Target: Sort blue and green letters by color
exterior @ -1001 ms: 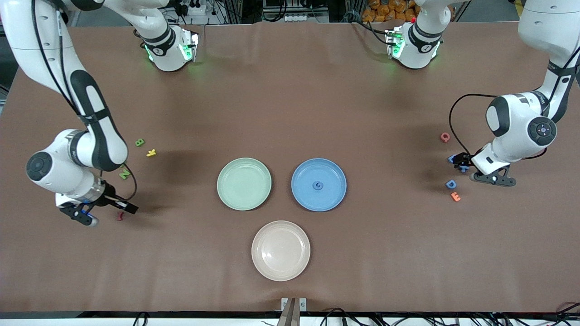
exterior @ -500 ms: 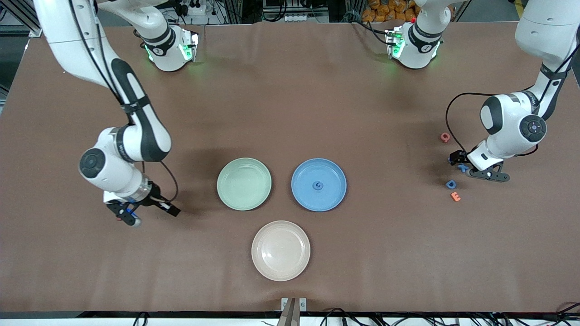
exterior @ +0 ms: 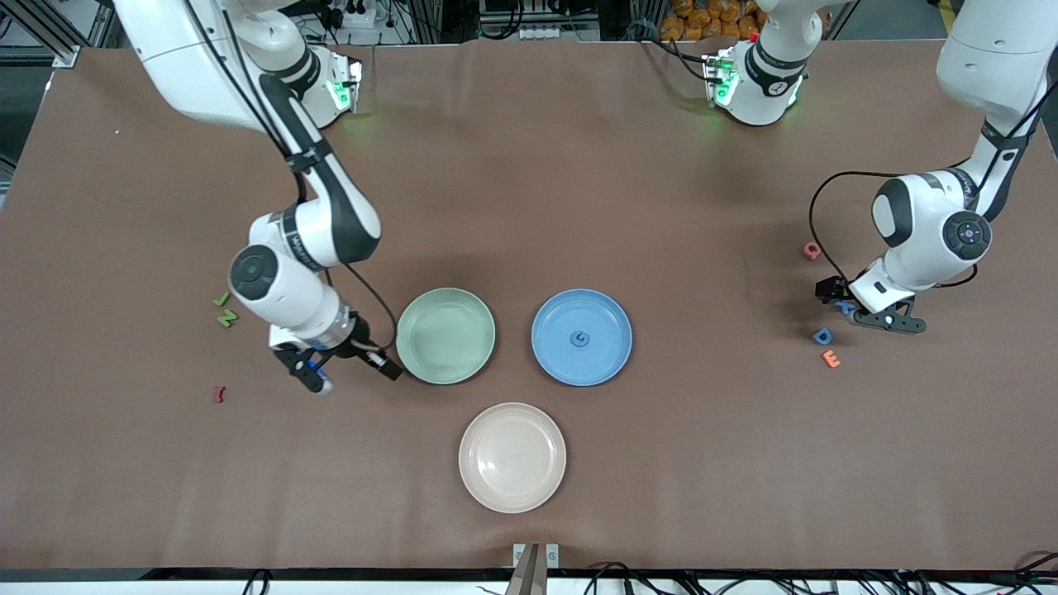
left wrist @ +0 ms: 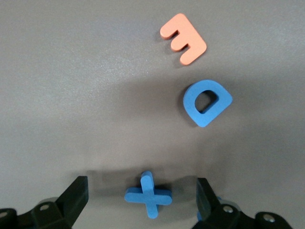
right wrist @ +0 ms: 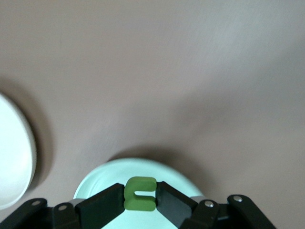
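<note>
My right gripper [exterior: 312,378] is shut on a small green letter [right wrist: 140,193], which shows pinched between the black fingers in the right wrist view. It hangs at the rim of the green plate [exterior: 445,335], on the side toward the right arm's end. My left gripper [exterior: 843,304] is low and open, its fingers on either side of the blue X [left wrist: 148,195] without touching it. The blue D [exterior: 822,336] lies just nearer the front camera. A blue G [exterior: 582,338] rests in the blue plate [exterior: 616,318]. Two green letters [exterior: 225,309] lie toward the right arm's end.
A pale pink plate [exterior: 512,457] sits nearest the front camera. An orange E [exterior: 831,358] lies beside the D and a pink Q [exterior: 812,250] lies farther back. A dark red letter [exterior: 218,394] lies on the table toward the right arm's end.
My right arm has swung from its end of the table toward the green plate, carrying the green letter. The left gripper has shifted slightly over the blue X.
</note>
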`<state>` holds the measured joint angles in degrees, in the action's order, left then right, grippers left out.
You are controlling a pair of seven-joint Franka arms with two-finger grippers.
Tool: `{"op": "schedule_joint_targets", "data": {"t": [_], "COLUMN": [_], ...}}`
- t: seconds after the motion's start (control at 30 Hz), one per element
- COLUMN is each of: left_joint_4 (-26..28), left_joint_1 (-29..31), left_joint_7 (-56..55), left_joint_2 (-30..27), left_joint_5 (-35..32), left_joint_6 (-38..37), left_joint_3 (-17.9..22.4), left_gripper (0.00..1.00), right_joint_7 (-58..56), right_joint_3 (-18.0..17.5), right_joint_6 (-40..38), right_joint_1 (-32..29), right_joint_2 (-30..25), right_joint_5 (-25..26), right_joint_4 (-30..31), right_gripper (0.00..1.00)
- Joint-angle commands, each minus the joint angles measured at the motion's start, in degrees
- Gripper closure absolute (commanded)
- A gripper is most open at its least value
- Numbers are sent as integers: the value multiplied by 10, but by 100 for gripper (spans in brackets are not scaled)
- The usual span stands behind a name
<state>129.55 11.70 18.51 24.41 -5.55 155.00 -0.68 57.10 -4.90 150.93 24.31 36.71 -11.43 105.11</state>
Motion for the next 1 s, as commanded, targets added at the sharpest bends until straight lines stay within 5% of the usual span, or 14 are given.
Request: {"op": "schedule_joint_targets", "data": {"t": [0.0, 0.1, 0.23, 0.33, 0.47, 0.73, 0.97], "left_joint_4": [-4, -4, -3, -2, -1, -1, -1], "left_joint_1": [6, 7, 7, 7, 14, 19, 19], "left_joint_7": [-12, -12, -12, -12, -12, -12, -14], "left_joint_2": [3, 4, 6, 8, 11, 12, 12], "left_joint_5": [-15, -15, -15, -15, -15, -15, -15], "left_joint_6": [4, 4, 4, 4, 4, 4, 3], "left_joint_3": [-5, -5, -5, -4, -4, -4, -4], "left_gripper": [0, 0, 0, 0, 0, 33, 47], "right_joint_7": [7, 8, 7, 6, -1, -49, -87], "right_joint_3": [-1, -1, -1, -1, -1, 2, 1], "right_joint_6": [2, 2, 1, 0, -5, -80, -186], "right_joint_1": [2, 1, -2, -3, -5, -39, -80], "right_joint_2": [-4, -4, -5, -7, -13, -66, -129], "right_joint_5": [-5, -5, -6, -5, -1, 3, 3], "right_joint_4": [-1, -1, -1, -1, -1, -1, 0], "right_gripper": [100, 97, 47, 0, 0, 0, 0]}}
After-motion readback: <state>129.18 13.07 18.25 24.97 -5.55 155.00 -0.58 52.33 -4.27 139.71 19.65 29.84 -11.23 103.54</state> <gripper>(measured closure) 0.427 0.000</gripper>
